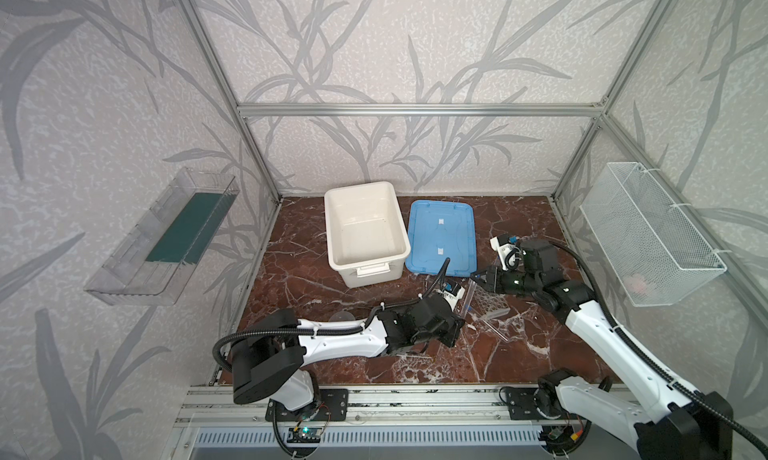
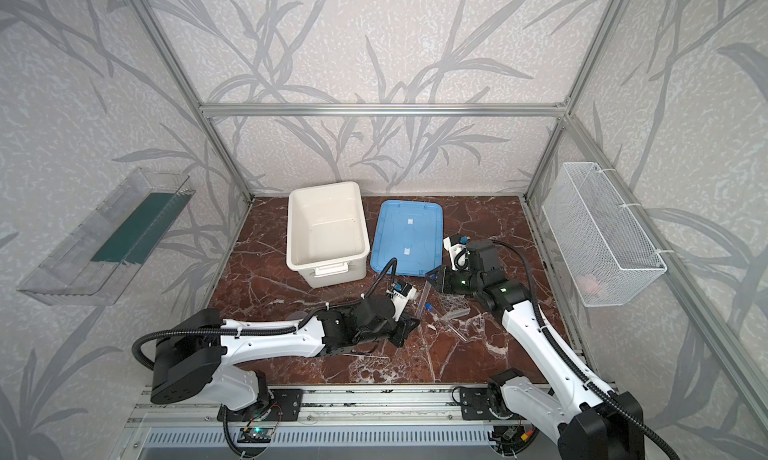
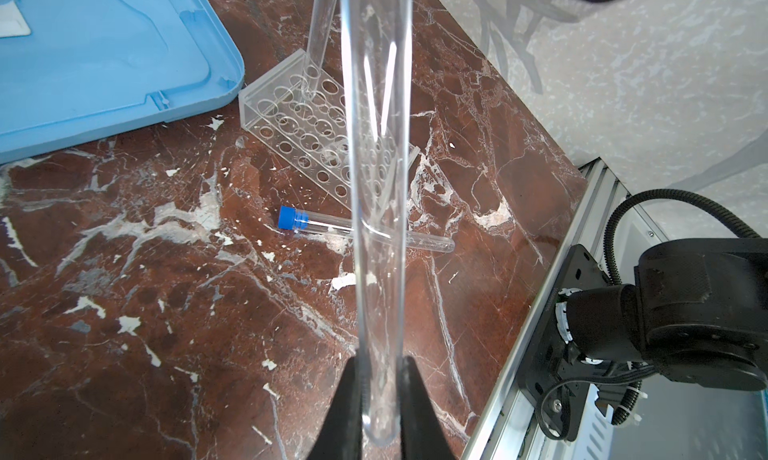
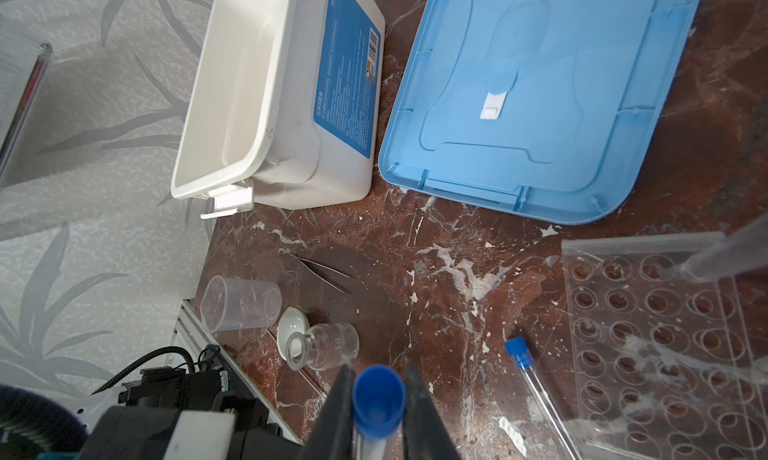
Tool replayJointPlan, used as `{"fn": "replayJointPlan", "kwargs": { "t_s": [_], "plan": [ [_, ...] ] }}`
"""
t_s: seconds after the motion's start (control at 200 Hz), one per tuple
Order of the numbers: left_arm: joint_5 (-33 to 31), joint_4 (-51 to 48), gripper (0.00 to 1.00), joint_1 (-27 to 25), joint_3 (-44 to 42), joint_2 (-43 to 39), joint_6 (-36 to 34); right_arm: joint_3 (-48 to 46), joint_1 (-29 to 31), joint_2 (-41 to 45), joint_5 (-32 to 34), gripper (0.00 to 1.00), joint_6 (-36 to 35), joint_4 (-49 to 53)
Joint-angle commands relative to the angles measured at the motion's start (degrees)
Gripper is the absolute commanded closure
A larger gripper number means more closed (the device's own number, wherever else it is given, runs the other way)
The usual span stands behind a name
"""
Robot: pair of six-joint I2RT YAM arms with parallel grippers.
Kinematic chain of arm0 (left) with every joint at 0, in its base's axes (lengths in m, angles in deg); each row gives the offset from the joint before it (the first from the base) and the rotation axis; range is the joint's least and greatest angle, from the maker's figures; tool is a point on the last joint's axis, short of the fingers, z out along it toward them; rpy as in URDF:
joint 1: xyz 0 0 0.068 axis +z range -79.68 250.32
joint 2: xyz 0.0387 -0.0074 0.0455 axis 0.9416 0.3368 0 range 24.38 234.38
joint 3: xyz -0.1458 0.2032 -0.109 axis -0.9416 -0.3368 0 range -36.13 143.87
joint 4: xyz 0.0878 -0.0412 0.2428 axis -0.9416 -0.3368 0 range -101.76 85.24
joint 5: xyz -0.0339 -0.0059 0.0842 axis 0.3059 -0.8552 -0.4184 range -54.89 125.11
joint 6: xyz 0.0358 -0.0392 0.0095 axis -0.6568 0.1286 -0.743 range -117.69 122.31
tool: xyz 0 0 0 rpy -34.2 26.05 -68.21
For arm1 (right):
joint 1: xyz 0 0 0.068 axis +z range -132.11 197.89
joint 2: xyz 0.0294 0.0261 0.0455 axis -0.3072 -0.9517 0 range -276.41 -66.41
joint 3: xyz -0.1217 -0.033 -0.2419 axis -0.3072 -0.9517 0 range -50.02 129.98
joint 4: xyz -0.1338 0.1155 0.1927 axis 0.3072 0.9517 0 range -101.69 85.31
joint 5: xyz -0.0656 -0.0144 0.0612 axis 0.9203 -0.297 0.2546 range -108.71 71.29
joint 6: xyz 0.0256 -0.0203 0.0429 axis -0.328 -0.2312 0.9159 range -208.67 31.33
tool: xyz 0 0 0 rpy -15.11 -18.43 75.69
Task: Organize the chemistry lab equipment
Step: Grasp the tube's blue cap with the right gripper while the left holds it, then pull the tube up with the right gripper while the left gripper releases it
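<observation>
1 blue-capped tube (image 3: 376, 188), base pinched by left end effector (image 3: 380, 366), cap by right end effector (image 4: 379, 375): handover step; next likely needs left release, then insertion into rack (image 3: 291, 117).

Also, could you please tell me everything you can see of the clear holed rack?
The clear holed rack looks like transparent acrylic: flat plates drilled with rows of round holes, joined by an end wall. It stands flat on the marble table, near the corner of the blue lid but apart from it. One clear tube stands in an end-row hole; the other visible holes are empty. A blue-capped tube lies on the table beside it.
</observation>
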Motion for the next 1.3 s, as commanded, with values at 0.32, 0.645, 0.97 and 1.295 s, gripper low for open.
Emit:
{"fn": "replayJointPlan", "kwargs": {
  "t_s": [0.32, 0.645, 0.97, 1.295],
  "plan": [
    [0.1, 2.3, 0.12, -0.4, 2.4, 1.3, -0.5, -1.3, 0.2, 3.5, 3.2, 0.84, -1.6, -0.7],
    [-3.8, -5.1, 0.01, -0.4, 10.1, 2.7, 8.0, -4.5, 0.2, 14.9, 23.9, 0.84, -13.2, -4.1],
    [-6.1, -9.5, 0.01, -0.2, 14.5, 6.8, 12.4, -12.9, 0.2, 16.9, 37.4, 0.84, -19.9, -19.5],
    [-4.0, -9.1, 0.01, 0.9, 16.0, 9.8, 13.0, -20.9, 0.1, 15.0, 40.8, 0.85, -24.1, -36.5]
  ]
}}
